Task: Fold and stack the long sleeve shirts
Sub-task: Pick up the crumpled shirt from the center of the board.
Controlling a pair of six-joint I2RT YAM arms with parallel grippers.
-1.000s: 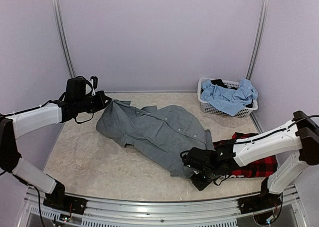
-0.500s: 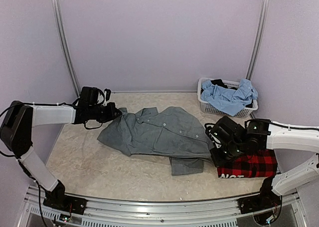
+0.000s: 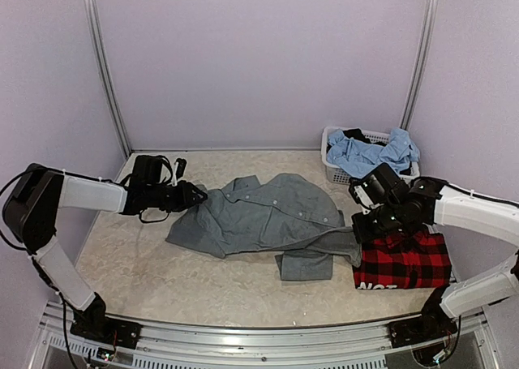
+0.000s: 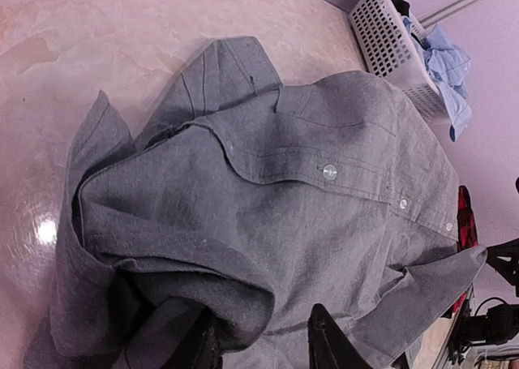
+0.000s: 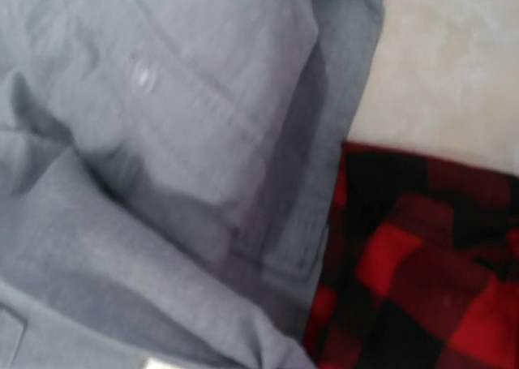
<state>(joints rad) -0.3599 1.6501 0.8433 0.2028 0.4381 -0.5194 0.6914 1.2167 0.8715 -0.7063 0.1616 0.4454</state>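
The grey shirt (image 3: 268, 219) is spread, rumpled and button side up, at the middle of the table (image 3: 130, 255). Its collar is turned toward 11 o'clock and a doubled-over flap lies at its 5 o'clock edge. It is not yet folded.

The shirt's 3 o'clock edge is lifted off the table and drawn up into the right gripper (image 3: 362, 231). That gripper is pressed together on the cloth, apparently so the shirt can be pulled flat and square. In the blurred right wrist view, grey cloth is seen, with bare table and red-and-black check beside it.

At the 9 o'clock edge the left gripper (image 3: 197, 196) is held low against the bunched sleeve and shoulder. Its fingers (image 4: 323, 345) are seen parted in the left wrist view, with a thick fold of grey cloth lying at their tips. No pinch is made out there, so that end is judged to be let go or about to be re-gripped.

The plaid shirt (image 3: 405, 263) is laid at 4 o'clock of the grey one. It is already folded into a block with white lettering at its near edge, and is touched by the grey hem. It is judged to be the base of the stack.

At 1 o'clock a white basket (image 3: 334, 173) is set in the far corner, with blue garments (image 3: 369, 154) heaped in it.
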